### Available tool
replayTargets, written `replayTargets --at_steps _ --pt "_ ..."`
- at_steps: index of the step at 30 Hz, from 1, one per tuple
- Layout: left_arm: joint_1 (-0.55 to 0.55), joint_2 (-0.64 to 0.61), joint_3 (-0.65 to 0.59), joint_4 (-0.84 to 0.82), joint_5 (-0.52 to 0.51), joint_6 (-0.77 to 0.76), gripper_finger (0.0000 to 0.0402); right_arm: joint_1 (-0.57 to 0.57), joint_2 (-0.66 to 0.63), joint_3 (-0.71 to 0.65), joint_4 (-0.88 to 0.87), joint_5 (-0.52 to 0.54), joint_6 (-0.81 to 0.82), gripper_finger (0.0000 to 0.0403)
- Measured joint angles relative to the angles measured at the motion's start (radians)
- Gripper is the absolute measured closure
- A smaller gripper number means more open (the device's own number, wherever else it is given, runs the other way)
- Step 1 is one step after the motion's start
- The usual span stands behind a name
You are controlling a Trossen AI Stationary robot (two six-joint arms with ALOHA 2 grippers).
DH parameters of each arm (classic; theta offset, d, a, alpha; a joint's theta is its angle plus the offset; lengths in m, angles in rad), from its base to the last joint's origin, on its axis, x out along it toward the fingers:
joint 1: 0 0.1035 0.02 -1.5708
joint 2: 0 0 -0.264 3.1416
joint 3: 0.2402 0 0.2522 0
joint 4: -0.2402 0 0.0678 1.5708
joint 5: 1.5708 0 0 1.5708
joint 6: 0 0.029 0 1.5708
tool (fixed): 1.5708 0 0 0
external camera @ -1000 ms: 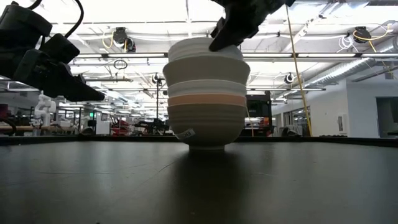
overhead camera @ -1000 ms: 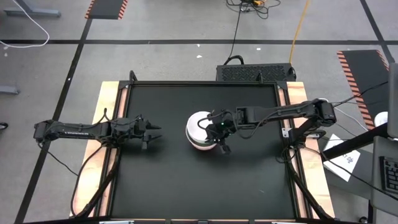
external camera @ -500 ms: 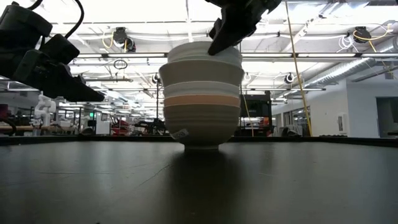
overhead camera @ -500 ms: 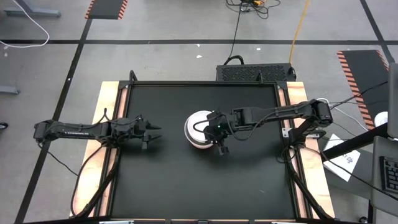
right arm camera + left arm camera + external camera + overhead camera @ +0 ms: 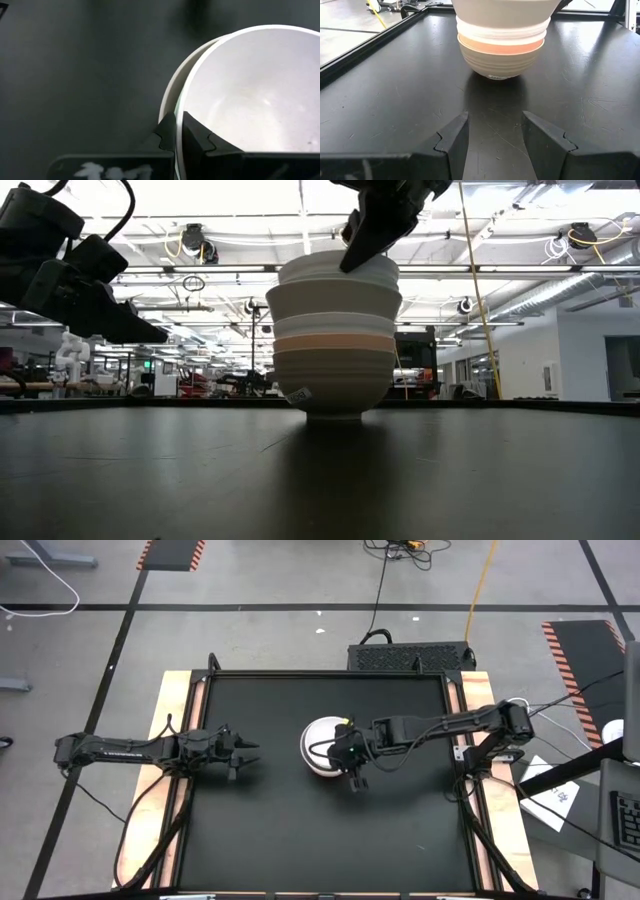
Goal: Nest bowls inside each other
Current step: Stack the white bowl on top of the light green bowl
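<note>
The bowls stand nested in one stack (image 5: 320,748) at the table's middle, resting on the bottom bowl's foot (image 5: 333,415). In the low view I see, top down, a white bowl (image 5: 338,268), a beige one, a white band, an orange-coral band (image 5: 334,341) and an olive-grey bowl. No mint green bowl shows. My right gripper (image 5: 178,124) is over the stack's near-right side, shut on the top white bowl. My left gripper (image 5: 246,754) hovers open to the stack's left, above the table (image 5: 495,120). My right gripper pinches the top white bowl's rim (image 5: 178,102) on the stack's near-right side, one finger inside the bowl and one outside. The fingers (image 5: 366,242) come slanting down from above. The bowl sits in the stack, roughly level.
The black table top (image 5: 300,840) lies bare around the stack, bounded by a raised black frame and wooden side boards (image 5: 165,730). A black box (image 5: 410,657) stands behind the far edge. Cables run over the floor.
The top white bowl has sunk lower into the stack under my right gripper, which has come down with it. The whole stack has jogged a little sideways and back. My left arm has kept still.
</note>
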Motion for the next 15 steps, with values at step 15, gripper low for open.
replayTargets --at_steps 15 --pt "0.000 0.000 0.000 0.001 0.001 -0.003 0.0220 0.027 0.016 -0.003 0.082 0.056 0.016 0.0403"
